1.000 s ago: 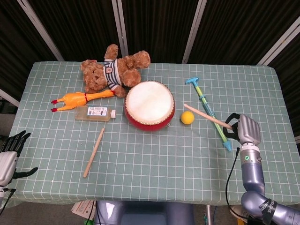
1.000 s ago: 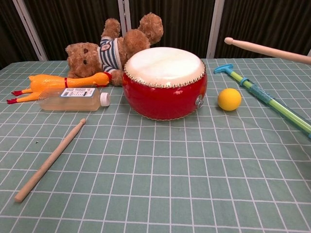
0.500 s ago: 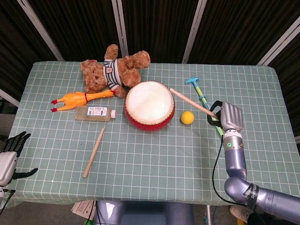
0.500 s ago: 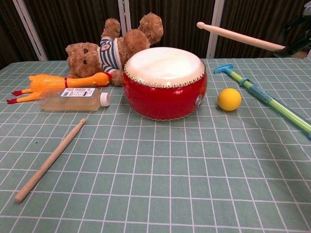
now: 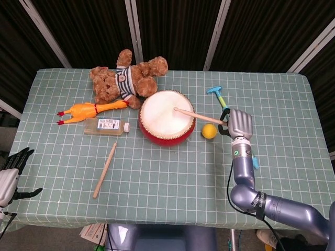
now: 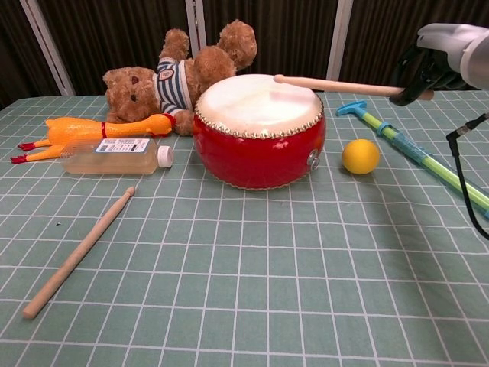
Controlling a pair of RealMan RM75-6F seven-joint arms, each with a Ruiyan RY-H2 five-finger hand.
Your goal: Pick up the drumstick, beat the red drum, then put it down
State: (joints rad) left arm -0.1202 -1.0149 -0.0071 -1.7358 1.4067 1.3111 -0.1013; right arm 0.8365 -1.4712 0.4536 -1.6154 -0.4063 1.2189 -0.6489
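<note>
The red drum [image 5: 166, 118] [image 6: 258, 131] with its pale skin stands mid-table. My right hand [image 5: 239, 123] [image 6: 445, 61] grips a wooden drumstick [image 5: 199, 116] [image 6: 336, 84] by its butt, to the right of the drum. The stick reaches left over the drumhead, its tip just above the skin near the middle. A second drumstick [image 5: 105, 170] [image 6: 78, 253] lies loose on the cloth at the front left. My left hand [image 5: 10, 172] hangs off the table's left front corner, holding nothing, fingers apart.
A yellow ball [image 5: 209, 130] [image 6: 361, 156] and a blue-green toy pump [image 5: 226, 112] [image 6: 416, 155] lie right of the drum. A teddy bear [image 5: 128, 77], a rubber chicken [image 5: 89, 111] and a small bottle [image 5: 106, 126] sit behind and left of it.
My right hand has swung leftwards towards the drum, carrying the drumstick. Its tip went from right of the drum to over the drumhead and came lower. The left hand stayed put.
</note>
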